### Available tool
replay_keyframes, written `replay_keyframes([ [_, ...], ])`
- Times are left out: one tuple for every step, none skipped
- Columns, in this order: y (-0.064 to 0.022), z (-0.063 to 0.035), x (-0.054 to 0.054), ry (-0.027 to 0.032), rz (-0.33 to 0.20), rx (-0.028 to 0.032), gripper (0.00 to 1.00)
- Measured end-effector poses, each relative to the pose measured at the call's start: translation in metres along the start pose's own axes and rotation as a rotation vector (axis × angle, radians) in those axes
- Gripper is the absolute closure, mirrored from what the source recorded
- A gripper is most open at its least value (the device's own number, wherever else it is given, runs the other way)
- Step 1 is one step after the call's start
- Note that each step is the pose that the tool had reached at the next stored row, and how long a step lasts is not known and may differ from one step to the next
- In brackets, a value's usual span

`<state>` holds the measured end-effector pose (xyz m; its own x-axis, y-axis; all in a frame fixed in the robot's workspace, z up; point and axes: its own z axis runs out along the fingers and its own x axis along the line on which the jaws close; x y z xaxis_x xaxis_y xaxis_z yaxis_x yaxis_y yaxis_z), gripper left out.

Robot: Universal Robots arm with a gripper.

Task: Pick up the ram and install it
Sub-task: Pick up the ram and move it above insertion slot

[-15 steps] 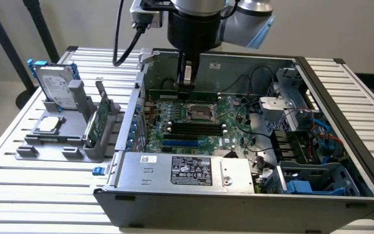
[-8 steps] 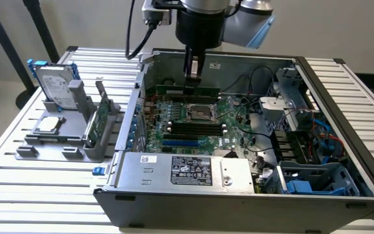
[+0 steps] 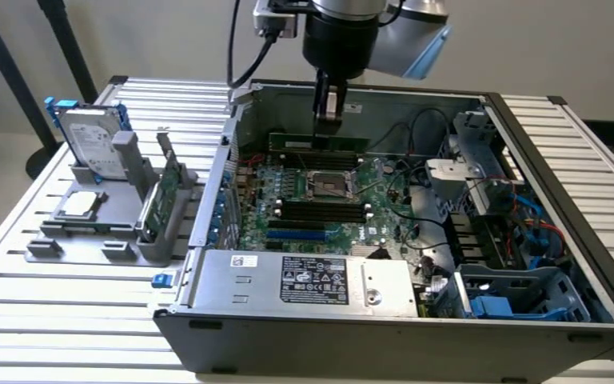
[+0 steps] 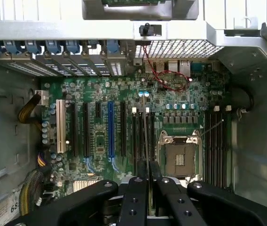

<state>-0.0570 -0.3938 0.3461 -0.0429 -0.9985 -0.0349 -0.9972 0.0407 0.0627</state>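
- We judge the step in hand to be the install: the pickup looks done, since the end effector (image 3: 328,120) hangs inside the open computer case (image 3: 392,336) with its fingers pinching the ram (image 3: 318,142) by the top edge.
- The ram sits level over the motherboard (image 3: 285,192), on the near side of the empty processor socket (image 3: 328,184), high over the memory slots there. Its lower edge does not touch a slot yet.
- In the wrist view the ram (image 4: 146,136) appears edge-on as a thin line running out from the end effector (image 4: 147,181), lying along the black slots (image 4: 138,136) just beside the socket (image 4: 179,157).
- By our reading, seating it calls for the edge to sit square in one slot, the notch matched and the end latches open, with a straight, even push down.
- The ram looks like a long, narrow green stick with dark chips along its face, about as long as the slots.
- On the counter (image 3: 73,320), at the exterior view's left, a grey rack (image 3: 93,240) holds a hard drive (image 3: 92,140) and a lower green card (image 3: 149,204).
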Motion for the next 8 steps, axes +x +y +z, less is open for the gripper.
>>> replay_keyframes([
  [-0.0019,0.0009,-0.0021,0.0028,0.000,0.0001,0.86],
  [-0.0036,0.0019,-0.0039,0.0056,0.000,0.0002,0.86],
  [-0.0051,0.0031,-0.0053,0.0084,0.001,0.0004,0.86],
  [-0.0060,0.0041,-0.0061,0.0102,0.004,0.0005,0.86],
  [-0.0069,0.0052,-0.0066,0.0115,0.008,0.0007,0.86],
  [-0.0076,0.0063,-0.0068,0.0122,0.013,0.0010,0.86],
  [-0.0083,0.0073,-0.0070,0.0128,0.019,0.0011,0.86],
  [-0.0089,0.0083,-0.0071,0.0133,0.025,0.0013,0.86],
])
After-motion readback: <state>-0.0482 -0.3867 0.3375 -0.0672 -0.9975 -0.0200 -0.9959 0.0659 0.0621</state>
